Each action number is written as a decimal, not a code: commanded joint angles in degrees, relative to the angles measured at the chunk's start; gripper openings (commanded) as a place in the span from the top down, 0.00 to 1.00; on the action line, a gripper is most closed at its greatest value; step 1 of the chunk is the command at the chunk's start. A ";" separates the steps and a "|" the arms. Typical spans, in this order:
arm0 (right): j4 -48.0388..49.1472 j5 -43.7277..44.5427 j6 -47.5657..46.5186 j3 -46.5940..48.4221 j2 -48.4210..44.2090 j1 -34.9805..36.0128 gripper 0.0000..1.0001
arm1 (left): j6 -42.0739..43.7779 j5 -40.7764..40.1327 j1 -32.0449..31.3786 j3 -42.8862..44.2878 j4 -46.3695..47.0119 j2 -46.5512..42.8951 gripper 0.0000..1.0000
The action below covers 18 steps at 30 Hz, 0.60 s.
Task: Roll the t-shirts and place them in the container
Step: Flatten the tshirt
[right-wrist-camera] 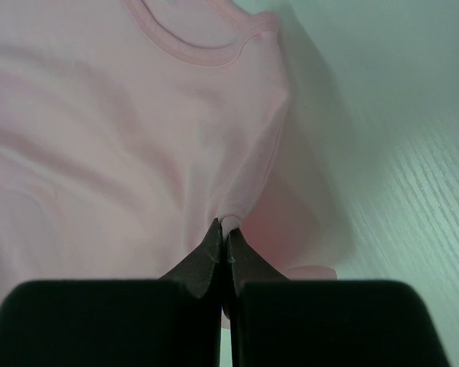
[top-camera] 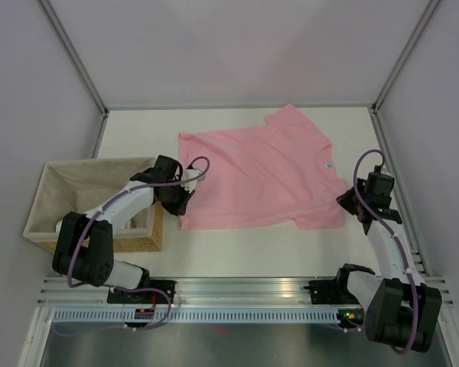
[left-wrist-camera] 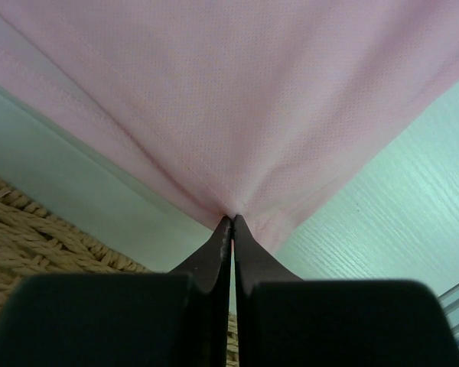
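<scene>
Overhead, the shirt (top-camera: 260, 172) lies flat on the table (top-camera: 237, 260), neck to the right, its hem just beside the basket (top-camera: 61, 183). The left gripper (top-camera: 183, 200) sits at the near hem corner and the right gripper (top-camera: 344, 200) at the near sleeve.

From the left wrist, the jaws are pinched on the hem corner, with cloth fanning away taut and basket weave close by.

From the right wrist, the jaws are clamped on a small fold of sleeve near the collar (right-wrist-camera: 191, 53).

Both bites look thin, so I judge a hard pull could slip the fabric free. Uneven pulling could skew the shirt and spoil the roll. The left arm might also catch the basket.
</scene>
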 commanded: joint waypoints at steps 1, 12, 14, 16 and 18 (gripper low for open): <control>1.45 -1.45 0.29 -0.59 -0.70 -0.32 1.00 | 2.48 4.65 0.42 -1.00 -1.10 0.55 0.97; 2.16 -1.90 0.81 -1.12 0.00 -0.32 1.00 | 3.27 10.28 0.07 -0.48 0.31 7.15 0.78; 2.07 -1.81 0.81 -0.86 0.00 -0.32 1.00 | 3.01 10.19 -0.02 -0.30 0.49 6.80 0.77; 2.07 -1.81 0.73 -0.86 0.18 -0.32 1.00 | 3.01 10.19 -0.02 -0.30 0.57 6.44 0.77; 2.16 -1.81 0.73 -0.77 0.27 -0.32 1.00 | 3.18 9.24 -0.02 -0.39 0.92 6.35 0.74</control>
